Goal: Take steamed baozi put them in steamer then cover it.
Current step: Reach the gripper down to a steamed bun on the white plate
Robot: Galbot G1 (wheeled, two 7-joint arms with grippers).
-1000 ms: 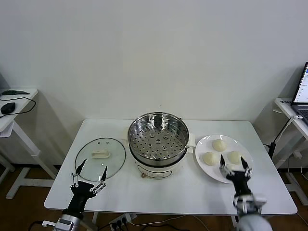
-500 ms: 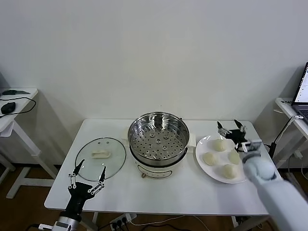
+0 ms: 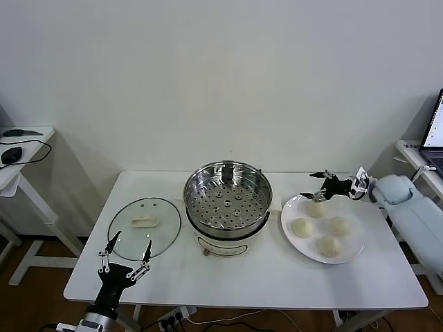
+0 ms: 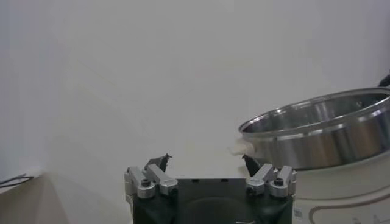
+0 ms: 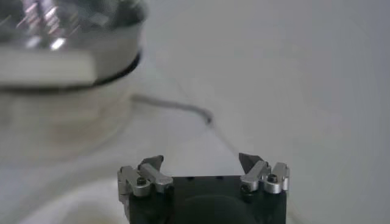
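now, starting nearest, at the lower left of the head view the left gripper (image 3: pixel 127 257) waits just off the front edge of the table (image 3: pixel 249 283), jaws spread and holding nothing, much where it was a second ago. just beyond it the glass lid (image 3: pixel 144 227) lies flat on the tabletop, left of centre, handle up, untouched. the steamer (image 3: pixel 228 206) stands open in the middle of the frame, its perforated tray bare, so no bun has gone in yet. the real change is on the right: a second ago the right gripper (image 3: pixel 329 186) hung high over the near edge of the plate (image 3: pixel 293 244), half a second ago it had moved to the far side, and now the arm reaches in from the right edge of the frame with the gripper over the plate's far rim, jaws spread and empty, above the farthest bun. all four buns (image 3: pixel 320 227) sit on the plate at centre right, none lifted. i judge this a re-approach from the side for a first pick, with the task barely begun. the white table carries only these things. farther off is a plain white wall, a side desk (image 3: pixel 21 149) with a mouse at upper left, and a laptop (image 3: pixel 432 131) at the right edge.
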